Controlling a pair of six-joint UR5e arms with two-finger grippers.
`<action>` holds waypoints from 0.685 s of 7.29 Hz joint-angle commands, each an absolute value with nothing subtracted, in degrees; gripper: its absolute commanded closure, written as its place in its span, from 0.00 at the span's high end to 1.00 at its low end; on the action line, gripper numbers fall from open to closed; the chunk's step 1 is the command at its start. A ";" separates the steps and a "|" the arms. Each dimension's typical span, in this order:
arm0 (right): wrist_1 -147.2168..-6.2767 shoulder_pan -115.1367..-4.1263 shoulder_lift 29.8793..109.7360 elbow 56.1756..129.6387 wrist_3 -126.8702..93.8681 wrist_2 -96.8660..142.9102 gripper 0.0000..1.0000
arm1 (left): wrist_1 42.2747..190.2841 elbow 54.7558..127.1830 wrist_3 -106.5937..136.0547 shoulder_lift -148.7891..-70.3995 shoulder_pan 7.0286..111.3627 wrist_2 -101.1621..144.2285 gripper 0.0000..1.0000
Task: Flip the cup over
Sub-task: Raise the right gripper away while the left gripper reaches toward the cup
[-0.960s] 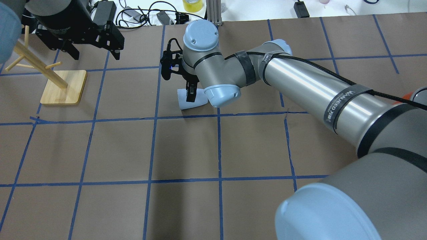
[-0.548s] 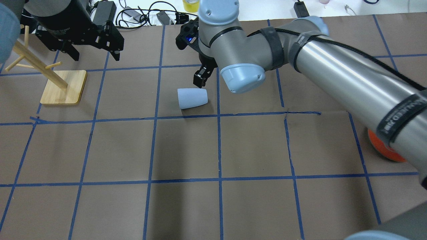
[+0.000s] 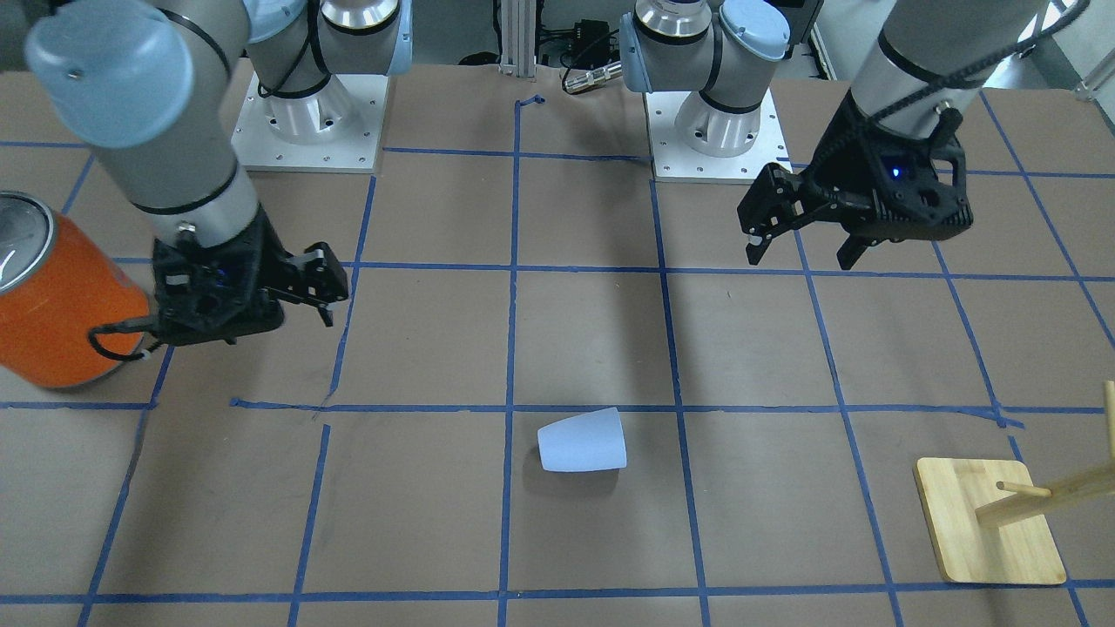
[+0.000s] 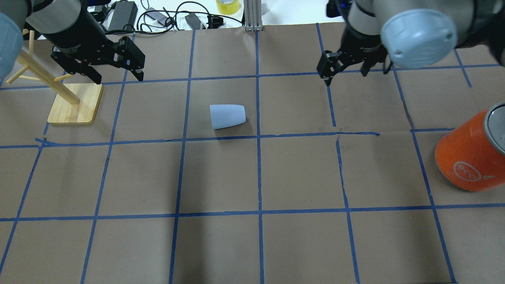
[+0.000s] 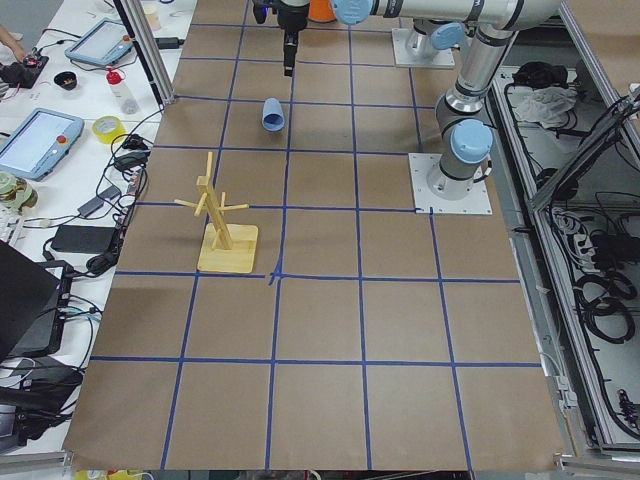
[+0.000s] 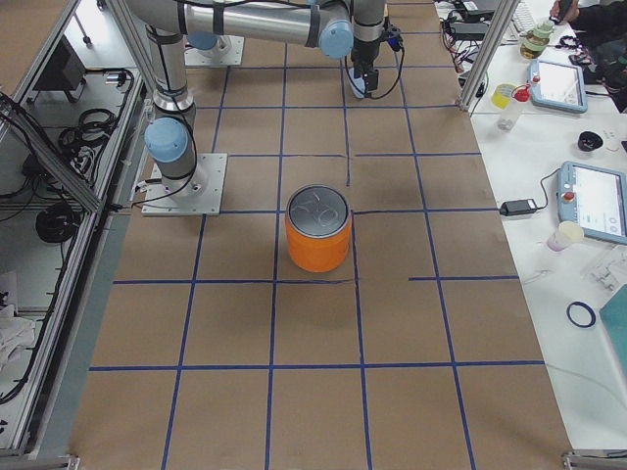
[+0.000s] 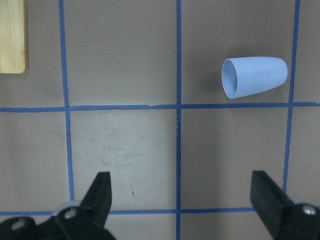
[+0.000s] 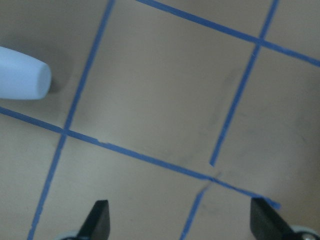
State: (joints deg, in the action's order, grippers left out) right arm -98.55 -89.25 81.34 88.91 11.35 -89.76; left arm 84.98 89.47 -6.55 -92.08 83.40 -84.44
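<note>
I have the cup (image 4: pixel 227 116) lying on its side on the brown papered surface (image 4: pixel 221 177), free of both arms. Its wide open rim points toward the robot's left and its closed narrow base toward the robot's right. It sits inside one blue-taped square, near the corner where two tape lines cross.

The left gripper (image 4: pixel 118 75) hangs above the surface near the wooden rack (image 4: pixel 75 102), well apart from the cup. In its wrist view the two fingers (image 7: pixel 100 192) stand spread wide with only bare surface between them, and the cup's open mouth shows ahead and off to one side.

The right gripper (image 4: pixel 345 75) hovers on the cup's other side, also well apart from it. Its fingers (image 8: pixel 97 217) are spread wide too, pinching nothing, and its wrist view catches just the cup's closed end at the frame's edge.

An orange can (image 4: pixel 469 157) with a silver top stands on the robot's right side of the surface, far from the cup.
</note>
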 commanded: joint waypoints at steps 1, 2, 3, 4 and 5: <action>-89.77 -85.43 86.91 89.12 4.11 -90.53 1.00 | 77.65 95.50 -11.94 -96.04 79.03 -73.09 1.00; -87.82 -85.60 88.40 88.08 0.04 -90.27 1.00 | 69.78 99.02 -11.95 -98.85 78.84 -70.25 1.00; -85.54 -85.52 89.46 87.98 -0.09 -90.26 1.00 | 63.61 101.75 -12.04 -102.36 78.84 -67.01 1.00; -85.34 -85.78 89.99 87.89 0.43 -89.83 1.00 | 60.85 102.47 -12.04 -106.13 78.84 -59.32 1.00; -85.25 -85.96 89.91 88.06 0.09 -90.26 1.00 | 60.73 102.57 -12.04 -108.87 78.84 -53.41 1.00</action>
State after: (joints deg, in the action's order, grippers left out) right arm -85.82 -85.75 89.56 88.02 0.45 -90.09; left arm 62.91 101.72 -11.99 -104.92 78.88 -61.11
